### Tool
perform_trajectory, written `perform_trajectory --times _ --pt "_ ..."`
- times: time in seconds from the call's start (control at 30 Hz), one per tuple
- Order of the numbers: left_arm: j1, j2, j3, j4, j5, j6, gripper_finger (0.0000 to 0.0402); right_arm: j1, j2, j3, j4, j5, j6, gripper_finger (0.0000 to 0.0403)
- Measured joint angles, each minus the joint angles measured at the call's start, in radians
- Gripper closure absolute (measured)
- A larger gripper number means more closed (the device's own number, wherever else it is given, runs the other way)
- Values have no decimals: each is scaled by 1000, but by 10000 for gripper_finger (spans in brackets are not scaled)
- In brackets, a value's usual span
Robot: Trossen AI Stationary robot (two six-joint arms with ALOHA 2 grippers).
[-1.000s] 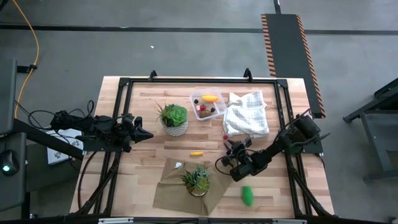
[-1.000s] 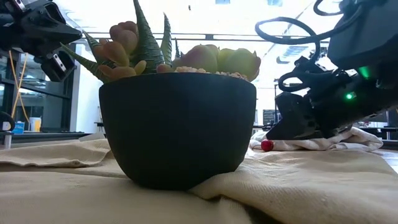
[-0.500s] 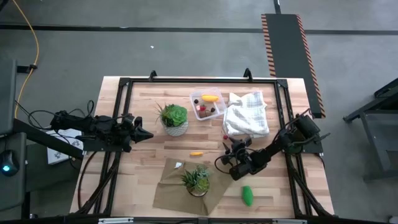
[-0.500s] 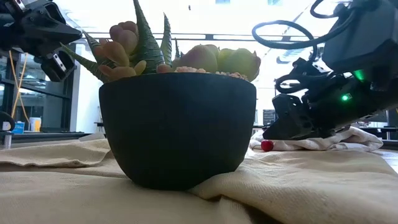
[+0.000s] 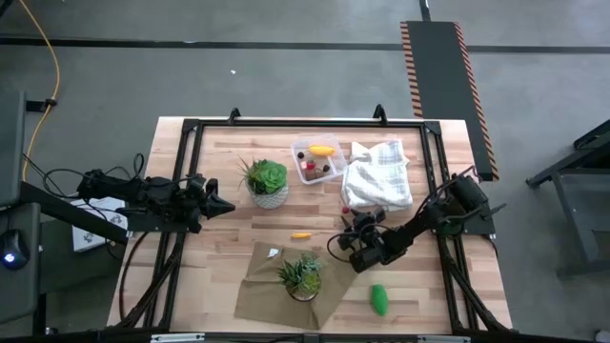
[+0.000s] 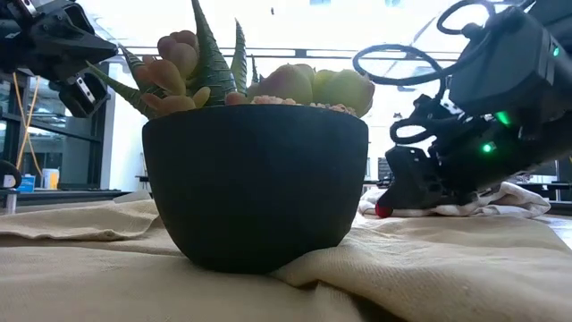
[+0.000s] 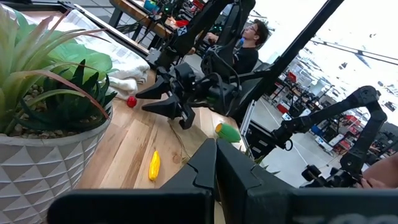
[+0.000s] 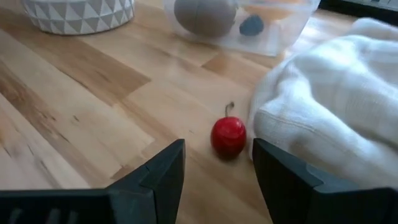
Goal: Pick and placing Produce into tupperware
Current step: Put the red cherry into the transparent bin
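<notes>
A red cherry (image 8: 228, 137) lies on the wooden table (image 5: 229, 224) just beside the white cloth (image 5: 377, 174), framed by the open fingers of the right gripper (image 8: 217, 163). The clear container (image 5: 318, 159) sits beyond. The left gripper (image 5: 221, 204) is held closed, well apart.

Change record, my remote station:

- Right gripper (image 5: 349, 220): I see it shifted toward the red berry (image 8: 228, 136) since a second ago, its fingers (image 8: 163, 167) now spread with the berry in the gap ahead of them, untouched, just beside the white cloth (image 8: 329, 118).
- Low view: the right arm now sits lower and nearer the berry (image 6: 382, 211), partly covering it; earlier it showed clear.
</notes>
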Motion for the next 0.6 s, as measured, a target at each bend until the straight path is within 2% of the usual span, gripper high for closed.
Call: perform_trajectory --times 0.17,0.6 --pt "0 0 0 0 0 0 401 -11 26 0 33 -31 0 224" --pt "0 0 0 0 0 0 401 -25 29 0 33 -26 -8 236"
